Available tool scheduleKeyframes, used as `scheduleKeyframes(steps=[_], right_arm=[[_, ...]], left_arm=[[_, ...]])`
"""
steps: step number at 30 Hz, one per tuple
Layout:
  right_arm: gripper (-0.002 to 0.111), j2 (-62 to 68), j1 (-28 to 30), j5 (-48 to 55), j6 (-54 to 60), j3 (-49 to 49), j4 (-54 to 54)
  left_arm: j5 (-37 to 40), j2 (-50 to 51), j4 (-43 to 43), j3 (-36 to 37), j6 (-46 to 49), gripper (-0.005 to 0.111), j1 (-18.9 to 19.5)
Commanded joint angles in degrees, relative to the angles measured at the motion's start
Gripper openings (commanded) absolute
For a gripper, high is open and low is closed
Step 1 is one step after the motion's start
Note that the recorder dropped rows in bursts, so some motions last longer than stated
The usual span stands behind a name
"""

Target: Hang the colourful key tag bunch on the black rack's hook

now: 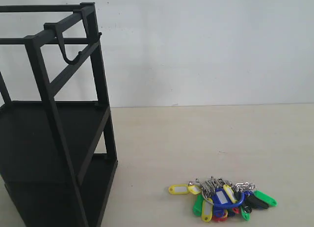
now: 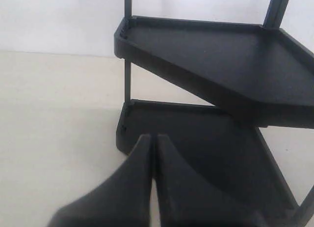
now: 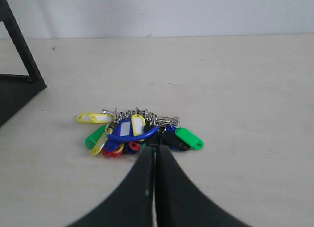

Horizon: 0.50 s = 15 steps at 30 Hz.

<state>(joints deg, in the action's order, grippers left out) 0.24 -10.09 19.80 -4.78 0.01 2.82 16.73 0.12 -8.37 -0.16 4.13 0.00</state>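
The colourful key tag bunch [image 1: 223, 200] lies flat on the pale table at the front right, its blue-sleeved loop on top. In the right wrist view the key tag bunch [image 3: 135, 133] sits just beyond the tips of my right gripper [image 3: 154, 149], which is shut and empty. The black rack [image 1: 54, 133] stands at the left, and its J-shaped hook [image 1: 66, 45] hangs bare from the top bar. My left gripper [image 2: 153, 137] is shut and empty, held close to the rack's lower shelves [image 2: 206, 143]. Neither gripper shows in the exterior view.
A white wall [image 1: 206, 45] runs behind the table. Bare tabletop [image 1: 196, 138] lies between the rack and the tag bunch. A corner of the rack's base [image 3: 19, 87] shows at the edge of the right wrist view.
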Motion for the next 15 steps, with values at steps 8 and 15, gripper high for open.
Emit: scheduleKeyframes(steps=[8,15], right_arm=[[0.000,-0.24,0.36,-0.97,0.16,-0.01,-0.17],[0.000,-0.24,0.36,-19.05,4.78,-0.01,-2.19]], left_arm=[[-0.43,-0.12,0.28,0.16,0.20,0.004,-0.04],[-0.43,-0.12,0.28,0.16,0.20,0.004,-0.04]])
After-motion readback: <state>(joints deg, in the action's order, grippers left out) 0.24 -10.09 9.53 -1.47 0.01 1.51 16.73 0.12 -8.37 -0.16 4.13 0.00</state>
